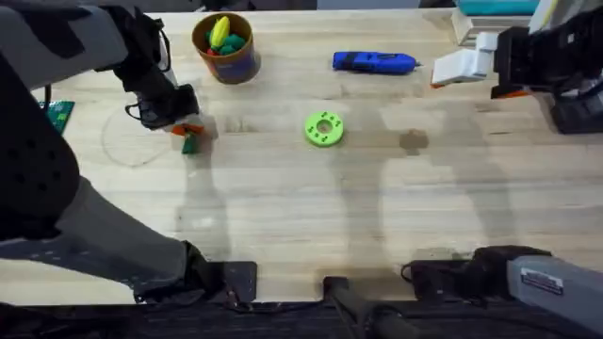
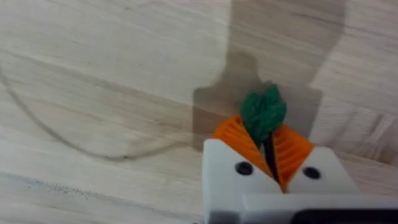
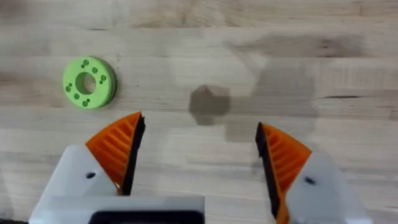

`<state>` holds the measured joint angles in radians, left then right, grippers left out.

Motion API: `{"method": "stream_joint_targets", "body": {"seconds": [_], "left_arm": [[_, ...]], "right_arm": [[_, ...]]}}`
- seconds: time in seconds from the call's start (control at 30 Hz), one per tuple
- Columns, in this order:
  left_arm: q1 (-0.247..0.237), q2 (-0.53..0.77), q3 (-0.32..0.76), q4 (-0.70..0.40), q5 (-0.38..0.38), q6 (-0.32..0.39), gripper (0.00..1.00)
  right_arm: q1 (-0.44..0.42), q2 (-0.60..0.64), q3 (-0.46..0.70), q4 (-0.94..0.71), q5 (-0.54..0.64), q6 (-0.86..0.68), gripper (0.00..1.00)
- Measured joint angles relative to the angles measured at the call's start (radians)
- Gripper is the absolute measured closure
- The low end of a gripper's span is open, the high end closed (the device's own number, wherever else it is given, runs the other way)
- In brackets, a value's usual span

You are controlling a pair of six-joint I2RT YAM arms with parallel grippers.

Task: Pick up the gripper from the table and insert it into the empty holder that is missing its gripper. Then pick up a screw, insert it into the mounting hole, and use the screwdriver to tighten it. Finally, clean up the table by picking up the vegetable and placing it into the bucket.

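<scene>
The dark green vegetable [image 2: 264, 111] is pinched between the orange pads of my left gripper [image 2: 266, 134], which is shut on it just above the wood. From overhead, this gripper [image 1: 188, 135] and the vegetable [image 1: 189, 144] are at the table's left, below and left of the bucket [image 1: 226, 49]. The bucket holds a yellow and green toy. The blue screwdriver [image 1: 374, 62] lies flat at the back centre. My right gripper [image 1: 454, 70] hangs at the back right, open and empty [image 3: 199, 134], with orange tips on both fingers. A loose gripper, an empty holder and a screw are out of view.
A lime-green disc [image 1: 325, 129] lies mid-table, also visible as the disc [image 3: 89, 82] from the right wrist. A green board [image 1: 58, 114] sits at the left edge. Boxes [image 1: 490, 14] stand at the back right. Both arm bases line the front edge.
</scene>
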<state>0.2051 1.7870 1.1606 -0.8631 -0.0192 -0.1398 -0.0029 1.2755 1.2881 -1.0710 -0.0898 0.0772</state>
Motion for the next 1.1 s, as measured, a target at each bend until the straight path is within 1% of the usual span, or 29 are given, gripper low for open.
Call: {"method": "stream_joint_targets", "body": {"seconds": [0.17,0.33,0.43,0.53,0.6,0.7,0.8,0.97,1.1], "left_arm": [[0.0,0.0,0.001,-0.009,0.001,0.0,0.983],[0.005,0.0,0.029,-0.095,-0.024,0.001,0.983],[0.006,-0.018,0.085,-0.111,-0.021,0.001,0.983],[0.007,-0.077,0.175,-0.102,0.014,0.001,0.983],[0.007,-0.124,0.237,-0.071,0.053,0.001,0.983],[0.001,-0.174,0.306,0.022,0.111,0.0,0.983],[-0.021,-0.188,0.328,0.121,0.144,0.0,0.983],[-0.072,-0.146,0.328,0.243,0.171,0.0,0.984],[-0.108,-0.084,0.327,0.301,0.182,0.0,0.984]], "right_arm": [[0.0,0.0,0.0,0.0,0.0,0.0,0.008],[0.0,0.0,0.0,0.0,0.0,0.0,0.009],[0.0,0.0,0.0,0.0,0.0,0.0,0.008],[0.0,0.0,0.0,0.0,0.0,0.0,0.008],[0.0,0.0,0.0,0.0,0.0,0.0,0.008],[0.0,0.0,0.0,0.001,0.0,0.0,0.009],[0.0,0.0,0.0,0.002,0.0,0.0,0.008],[0.0,0.0,0.0,0.002,0.0,0.0,0.008],[0.0,0.0,0.0,0.002,0.0,0.0,0.008]]}}
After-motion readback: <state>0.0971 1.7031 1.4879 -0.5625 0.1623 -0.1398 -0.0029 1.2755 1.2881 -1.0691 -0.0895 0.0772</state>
